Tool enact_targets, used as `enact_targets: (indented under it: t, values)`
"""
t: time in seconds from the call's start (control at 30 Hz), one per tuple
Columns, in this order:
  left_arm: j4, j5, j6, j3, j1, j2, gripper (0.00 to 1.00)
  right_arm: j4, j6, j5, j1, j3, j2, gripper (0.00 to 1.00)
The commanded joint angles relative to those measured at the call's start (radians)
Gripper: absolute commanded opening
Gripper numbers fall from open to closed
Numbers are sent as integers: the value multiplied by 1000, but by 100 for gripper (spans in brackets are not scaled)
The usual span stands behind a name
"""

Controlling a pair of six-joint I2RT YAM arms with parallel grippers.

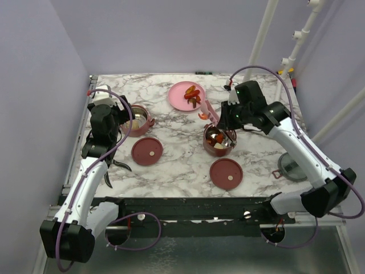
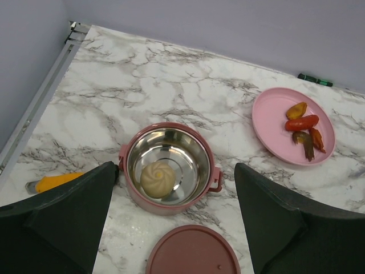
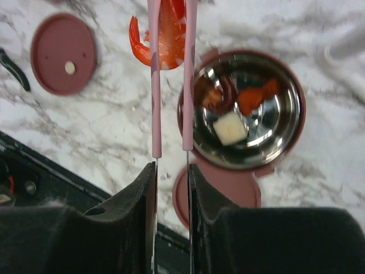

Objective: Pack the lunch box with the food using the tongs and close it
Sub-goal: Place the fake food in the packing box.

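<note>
The lunch box stands as two open dusty-red tiers. The left tier (image 2: 165,201) holds a tan bun (image 2: 157,178), and my left gripper (image 2: 174,188) hangs open above it, a finger on either side. The right tier (image 3: 285,149) holds red and dark pieces and a cream cube (image 3: 230,128). My right gripper (image 3: 172,171) is shut on the pink tongs (image 3: 155,85). The tongs pinch a red curled food piece (image 3: 165,40) just left of that tier's rim. More food (image 2: 302,123) lies on the pink plate (image 2: 271,123).
Two maroon disc lids (image 1: 147,150) (image 1: 226,173) lie on the marble in front of the tiers. The clear grey top lid (image 1: 292,167) sits at the right edge. Black-handled pliers (image 1: 117,165) lie at the left front, and a yellow object (image 2: 54,181) lies near the left rail.
</note>
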Motion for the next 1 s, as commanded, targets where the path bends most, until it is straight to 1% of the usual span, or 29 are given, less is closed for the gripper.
enact_targets:
  t: [0.0,0.1,0.17,0.27,0.43,0.53,0.63,0.67,0.83,0.97]
  values:
    - [15,-38,21,-13,10,3,86,-173,91,84,1,-105,-128,13]
    - [15,-39,22,-13,13,10,86,-227,115,106,1,-161,-186,13]
    - [15,-28,16,-13,13,16,86,-235,129,110,1,-203,-215,14]
    - [19,-11,8,-15,13,21,86,-219,140,112,1,-248,-239,15]
    - [22,-9,6,-17,14,25,86,-153,143,105,0,-286,-225,16]
    - [23,-10,7,-19,13,28,86,-121,143,113,1,-288,-208,20]
    - [23,-12,7,-18,14,29,86,-129,137,123,1,-284,-180,23]
    - [22,-12,8,-19,13,30,86,-138,136,148,1,-284,-171,25]
    - [23,-8,7,-19,14,34,86,-128,139,148,1,-300,-163,35]
    - [23,-1,6,-17,13,38,86,-116,140,142,1,-301,-161,37]
